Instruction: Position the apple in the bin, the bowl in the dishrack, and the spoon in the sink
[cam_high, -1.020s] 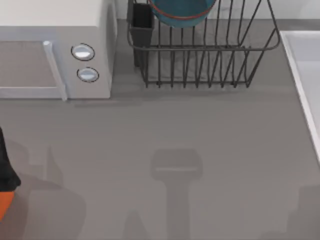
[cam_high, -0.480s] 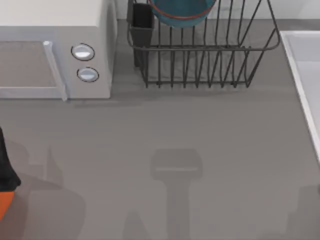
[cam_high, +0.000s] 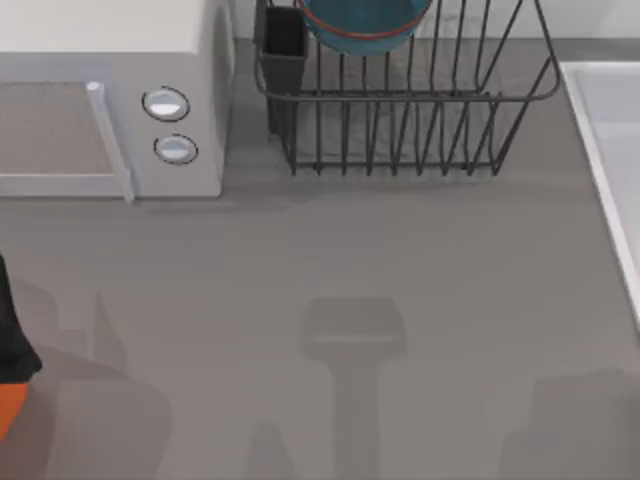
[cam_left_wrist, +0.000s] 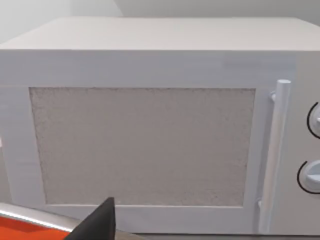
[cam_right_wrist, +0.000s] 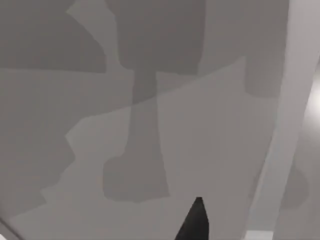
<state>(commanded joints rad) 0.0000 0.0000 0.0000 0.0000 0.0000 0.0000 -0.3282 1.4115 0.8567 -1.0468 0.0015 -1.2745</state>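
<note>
The teal bowl (cam_high: 362, 22) with its reddish rim rests inside the dark wire dishrack (cam_high: 420, 130) at the back of the table. The pale sink (cam_high: 600, 130) runs along the right edge, and its raised rim (cam_right_wrist: 280, 125) also shows in the right wrist view. The apple and the spoon are out of view. At the far left edge sits a black part of my left arm (cam_high: 12, 340). One dark fingertip (cam_left_wrist: 101, 220) of the left gripper points at the microwave door. One dark fingertip (cam_right_wrist: 194, 220) of the right gripper hangs over bare table beside the sink rim.
A white microwave (cam_high: 110, 110) with two round knobs fills the back left, its door (cam_left_wrist: 145, 145) shut. An orange shape (cam_high: 6, 412) with a grey rim (cam_left_wrist: 35, 215) lies at the left edge; I cannot tell what it is. Arm shadows fall across the grey table (cam_high: 350, 260).
The shadow at the table's lower right has spread to the left. The bowl, rack and left arm have not moved.
</note>
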